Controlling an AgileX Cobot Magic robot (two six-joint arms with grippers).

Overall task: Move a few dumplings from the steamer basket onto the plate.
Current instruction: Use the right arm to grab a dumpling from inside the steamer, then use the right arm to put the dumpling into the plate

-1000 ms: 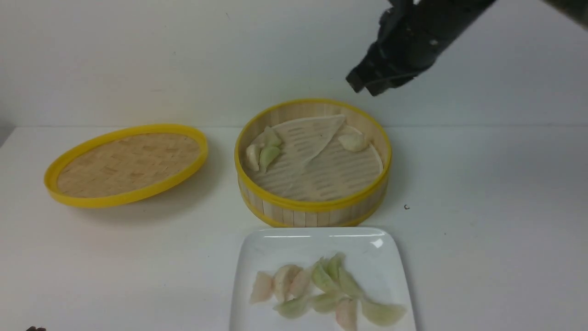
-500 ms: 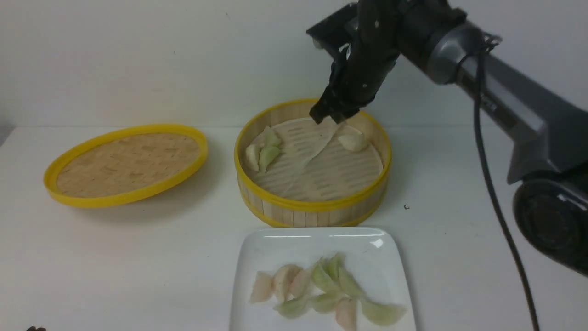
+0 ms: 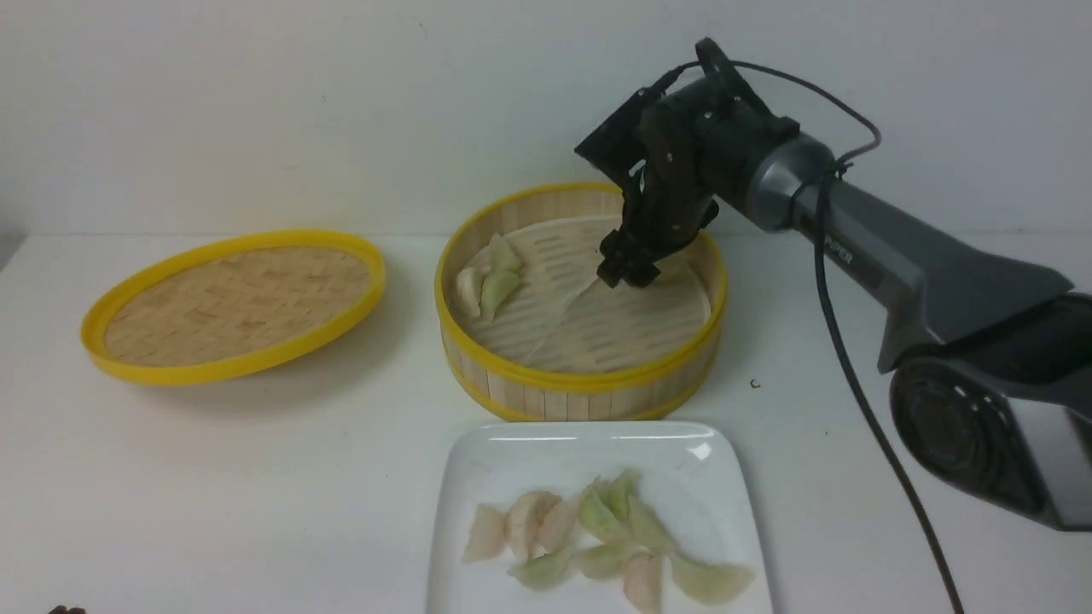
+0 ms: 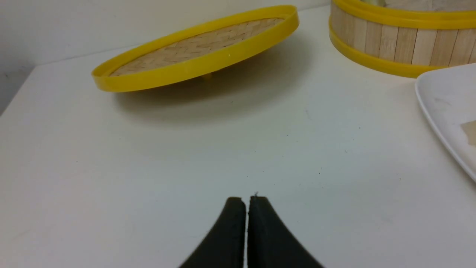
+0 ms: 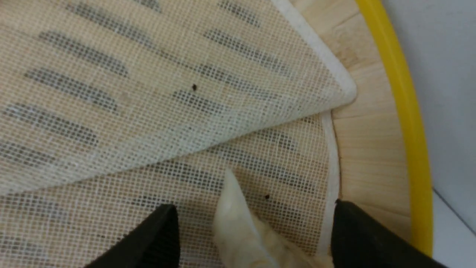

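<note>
White table (image 3: 213, 477) meets pale wall (image 3: 256, 102). The steamer basket (image 3: 580, 388) has dumplings (image 3: 486, 286) at nine o'clock, the plate (image 3: 529, 460) more. Right gripper (image 5: 253, 206) gapes around one; left gripper (image 4: 246, 201) has its jaws pressed together.

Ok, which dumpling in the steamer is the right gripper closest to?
The lone cream dumpling, framed by the open right gripper, at the right of the steamer basket; the other dumplings cluster against its left wall.

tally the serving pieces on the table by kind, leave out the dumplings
steamer basket: 1
woven lid: 1
white plate: 1
total: 3
</note>
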